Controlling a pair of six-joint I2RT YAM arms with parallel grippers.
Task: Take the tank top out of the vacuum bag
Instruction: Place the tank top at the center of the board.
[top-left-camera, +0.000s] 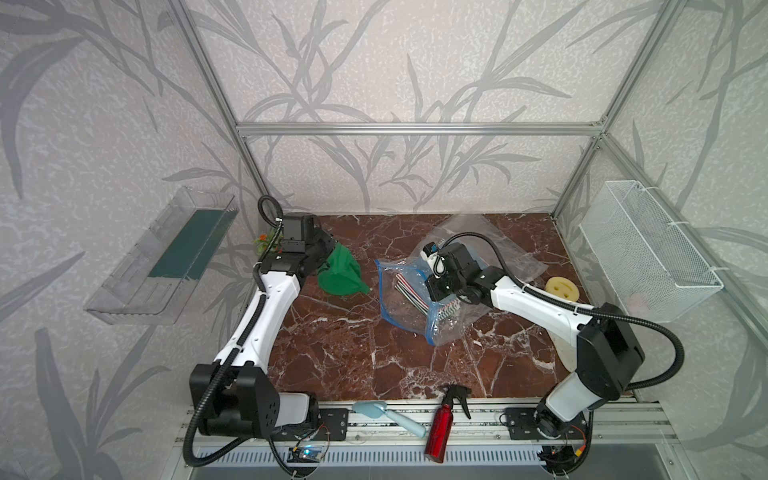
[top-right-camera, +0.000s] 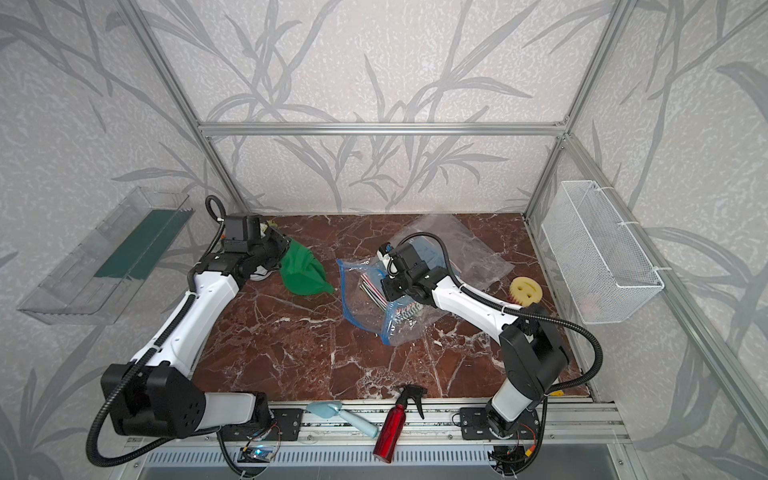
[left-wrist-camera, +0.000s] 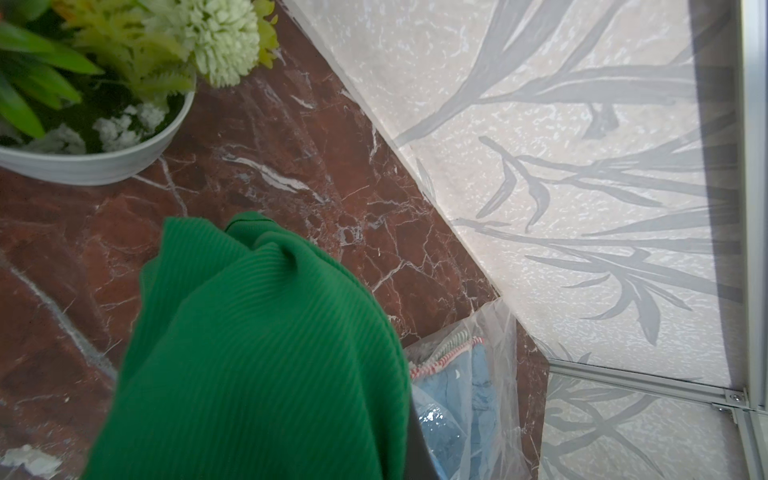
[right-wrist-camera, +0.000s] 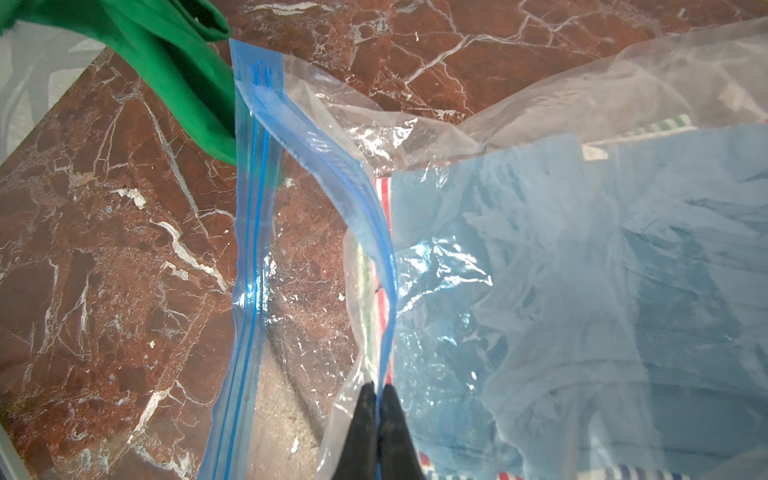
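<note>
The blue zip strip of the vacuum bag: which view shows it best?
The right wrist view: the zip strip is close, its halves parted, the right fingers shut on one. Both top views show it small. The left wrist view misses it.

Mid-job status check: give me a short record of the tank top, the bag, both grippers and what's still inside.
tank top: green, out of the vacuum bag, bunched at the left gripper
left gripper: shut on tank top, fingers hidden by cloth
right gripper: shut, pinching the bag's blue zip strip
vacuum bag: mouth open, lying on the table
inside bag: blue fabric, striped cloth
</note>
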